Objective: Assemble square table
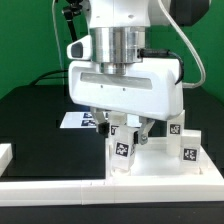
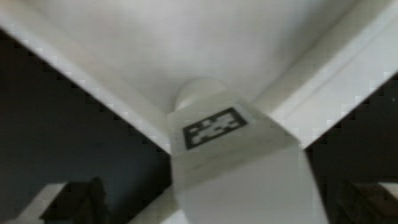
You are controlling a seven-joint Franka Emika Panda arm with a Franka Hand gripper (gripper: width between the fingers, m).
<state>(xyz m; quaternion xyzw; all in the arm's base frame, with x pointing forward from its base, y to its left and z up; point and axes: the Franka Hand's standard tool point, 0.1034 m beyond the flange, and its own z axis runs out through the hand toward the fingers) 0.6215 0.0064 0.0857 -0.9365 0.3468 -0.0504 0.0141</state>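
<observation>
The black table point(image 1: 30, 115) spreads under the whole scene, and the robot arm point(image 1: 122, 40) comes down from above in the middle of the exterior view, its broad white hand body blocking much of what lies behind. Beneath it sits the square tabletop point(image 1: 150, 165), a white tray-like piece with a raised rim, lying flat near the front of the table toward the exterior view's right. A long white border rail point(image 1: 60, 190) runs along the front edge of the table. Behind the arm, the marker board point(image 1: 78, 120) lies flat on the black surface, only partly visible. The gripper point(image 1: 125, 128) hangs over the tabletop with its dark fingers on either side of a leg block point(image 1: 122, 150), which stands upright on the tabletop with its tag facing the camera; the fingers are spread open around this leg. In the wrist view the same leg point(image 2: 222, 150) fills the centre, tag up, against the white tray. A second leg block point(image 1: 186, 143) stands upright on the tabletop near its corner, toward the exterior view's right.
</observation>
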